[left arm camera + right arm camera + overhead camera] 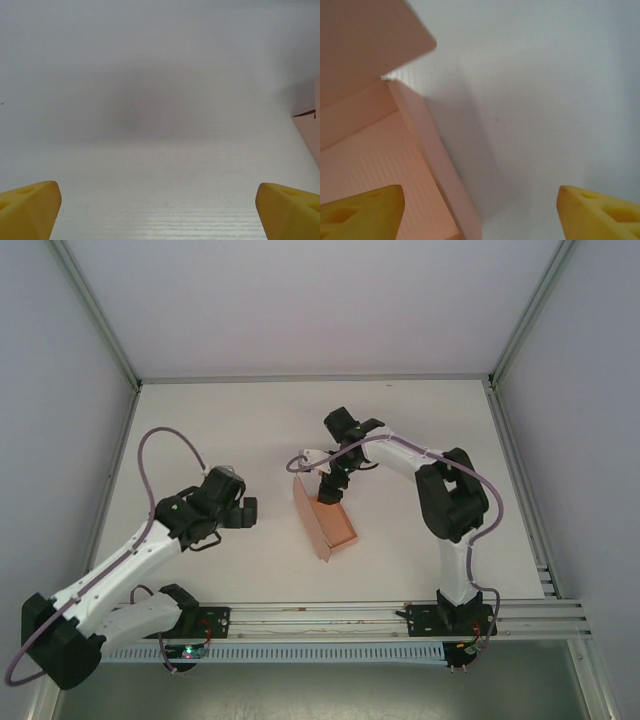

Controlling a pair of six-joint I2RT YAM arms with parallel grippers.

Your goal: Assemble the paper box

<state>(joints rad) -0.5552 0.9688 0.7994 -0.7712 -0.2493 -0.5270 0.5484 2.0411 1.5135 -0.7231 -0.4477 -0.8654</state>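
Note:
The salmon-pink paper box (337, 525) lies open in the middle of the table, with one long flap standing up on its left side. My right gripper (331, 490) hangs over the box's far end. In the right wrist view its yellow fingertips (362, 212) stand wide apart. They straddle the box's (370, 160) side wall: one tip is over the inside floor, the other over bare table, and neither touches the card. My left gripper (249, 512) is open to the left of the box, with nothing between its fingers (27, 210). A pink edge of the box (315, 130) shows at the right border of the left wrist view.
The white table (230, 430) is walled by grey panels left, right and behind. An aluminium rail (330, 618) with both arm bases runs along the near edge. A purple cable (165, 440) loops above the left arm.

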